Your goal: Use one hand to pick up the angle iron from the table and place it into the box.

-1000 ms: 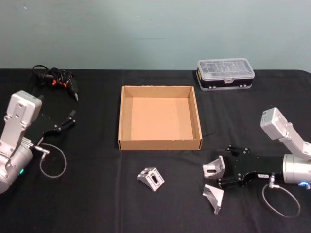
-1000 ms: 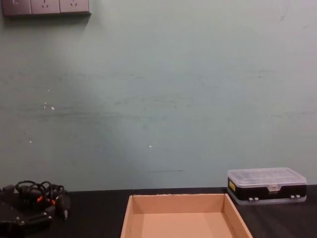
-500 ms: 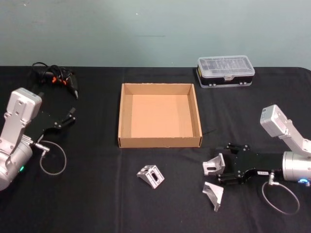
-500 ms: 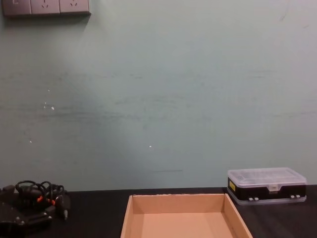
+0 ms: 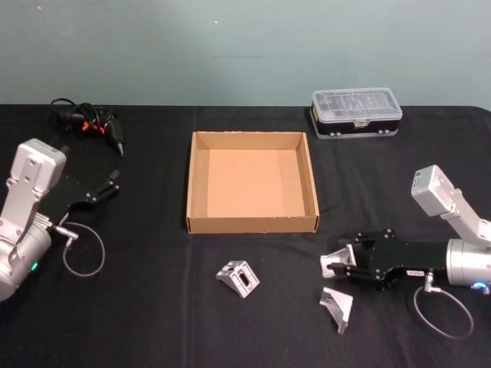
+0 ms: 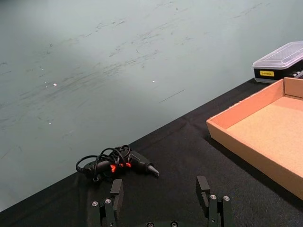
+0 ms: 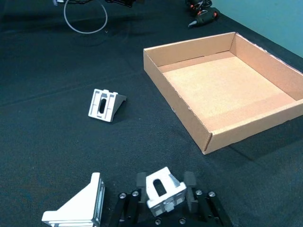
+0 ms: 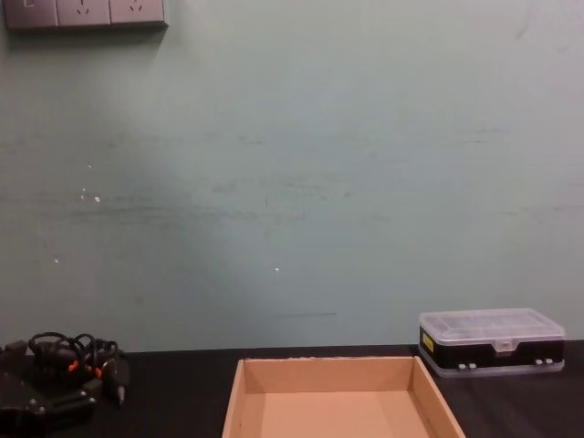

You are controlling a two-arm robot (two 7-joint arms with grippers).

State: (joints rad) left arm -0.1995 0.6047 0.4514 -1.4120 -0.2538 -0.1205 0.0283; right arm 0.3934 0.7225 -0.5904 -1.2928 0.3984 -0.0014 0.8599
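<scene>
Three silver angle irons show on the black table. One angle iron sits between the fingers of my right gripper, which is shut on it, just right of the box's near right corner. The right wrist view shows that piece pinched between both black fingers. A second angle iron lies in front of the box and a third lies near the held one. The tan cardboard box stands empty at the table's middle. My left gripper is open at the left, holding nothing.
A black plastic case with a clear lid stands at the back right. A black tool with orange marks and a coiled cable lies at the back left. One loose angle iron lies close to my right gripper.
My right gripper's fingers have closed in on the angle iron between them, and the gripper has stayed at the same height. The left arm has not moved.
</scene>
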